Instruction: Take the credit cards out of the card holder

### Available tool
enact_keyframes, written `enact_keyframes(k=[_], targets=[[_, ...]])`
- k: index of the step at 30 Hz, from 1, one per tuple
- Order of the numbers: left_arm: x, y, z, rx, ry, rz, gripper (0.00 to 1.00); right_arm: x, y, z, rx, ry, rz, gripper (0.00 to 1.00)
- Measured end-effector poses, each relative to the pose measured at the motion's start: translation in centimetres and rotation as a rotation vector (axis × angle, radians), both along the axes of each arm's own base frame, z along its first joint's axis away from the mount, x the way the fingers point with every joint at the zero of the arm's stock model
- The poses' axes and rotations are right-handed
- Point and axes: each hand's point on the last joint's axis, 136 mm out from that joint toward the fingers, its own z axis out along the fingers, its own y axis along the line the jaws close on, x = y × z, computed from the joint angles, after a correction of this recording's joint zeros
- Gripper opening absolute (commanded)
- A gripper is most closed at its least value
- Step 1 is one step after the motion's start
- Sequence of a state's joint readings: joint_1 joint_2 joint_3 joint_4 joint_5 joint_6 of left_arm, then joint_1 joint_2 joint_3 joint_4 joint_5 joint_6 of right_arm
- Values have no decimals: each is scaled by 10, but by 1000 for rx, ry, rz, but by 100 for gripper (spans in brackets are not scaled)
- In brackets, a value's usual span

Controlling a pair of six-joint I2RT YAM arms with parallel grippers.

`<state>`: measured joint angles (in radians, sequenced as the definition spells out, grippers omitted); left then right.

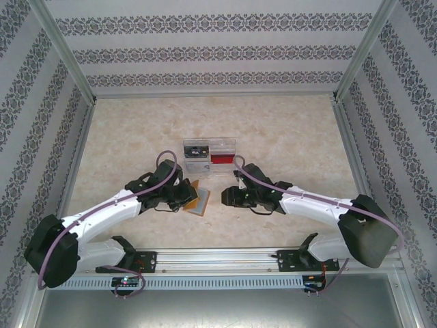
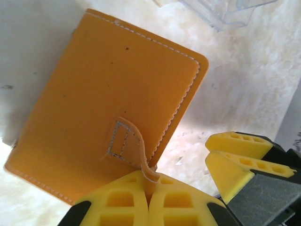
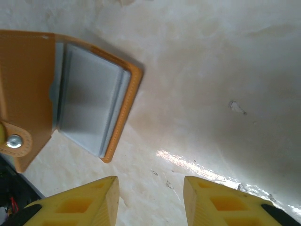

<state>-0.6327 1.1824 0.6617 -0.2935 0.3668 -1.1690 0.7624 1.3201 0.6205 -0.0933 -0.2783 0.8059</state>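
With my left gripper (image 2: 148, 190) clamped on the card holder's (image 2: 108, 99) strap (image 2: 126, 141), I'd lift gently while the open right gripper (image 3: 150, 190) lines up on the sleeves (image 3: 89, 108).

The top view looks steeply down from behind the near edge over the whole counter (image 1: 287, 137). Both wrist views sit close above it. All three share the card holder (image 1: 198, 198), 7 o'clock of centre.
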Motion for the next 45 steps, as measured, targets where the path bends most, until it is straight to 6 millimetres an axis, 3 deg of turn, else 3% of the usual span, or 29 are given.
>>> enact_keyframes(k=[6,10,14,18,22,32,38,41,45], targets=[[16,-13,17,-94,-31,61,3,9,-7,11,24,-25,-33,41],[16,-10,7,-107,-20,97,4,7,-5,5,22,-3,-25,41],[8,4,-18,-67,26,124,4,2,0,-10,1,41,-10,40],[7,24,-24,-48,31,169,13,-1,8,-21,-12,80,6,39],[8,46,-21,-19,19,207,24,4,16,-19,2,83,12,39],[-5,69,-31,76,55,187,25,8,41,-14,22,82,58,41],[-9,81,-25,102,46,186,6,9,56,-13,29,88,85,42],[-9,85,-21,105,33,189,0,11,64,-11,38,87,97,42],[-9,84,-18,106,27,178,0,13,76,-9,52,88,119,42]])
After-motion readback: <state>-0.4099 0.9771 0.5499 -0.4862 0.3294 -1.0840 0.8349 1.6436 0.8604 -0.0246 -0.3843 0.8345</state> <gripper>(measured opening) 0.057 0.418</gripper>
